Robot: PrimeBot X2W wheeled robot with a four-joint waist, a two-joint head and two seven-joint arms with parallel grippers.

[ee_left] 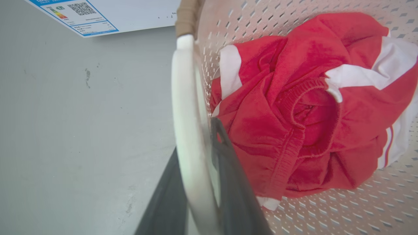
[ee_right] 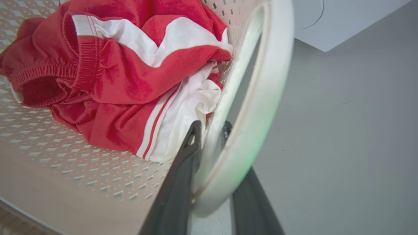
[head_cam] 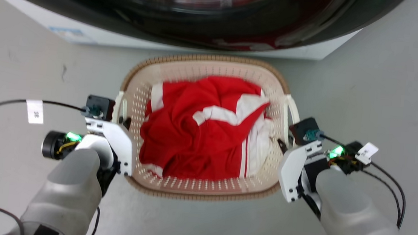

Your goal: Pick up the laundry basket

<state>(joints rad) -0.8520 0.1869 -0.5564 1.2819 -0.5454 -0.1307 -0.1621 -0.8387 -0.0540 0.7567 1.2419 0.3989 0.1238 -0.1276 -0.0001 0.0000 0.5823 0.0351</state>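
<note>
Jaws of left gripper (ee_left: 196, 140) clamp the laundry basket (head_cam: 194, 195) by its left handle (ee_left: 183, 98); right gripper (ee_right: 211, 127) likewise clamps right handle (ee_right: 264, 91). Basket stands on grey floor (head_cam: 28, 60) directly before washing machine (head_cam: 202, 18), crumpled red-and-white garment (head_cam: 200, 132) inside

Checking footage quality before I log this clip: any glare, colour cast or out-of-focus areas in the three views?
Head view: reflections streak the washing machine door; floor evenly lit. Left wrist view: left fingers soft, red garment sharp. Right wrist view: the white handle of the laundry basket blurs close to the lens, tinged green lower down.
</note>
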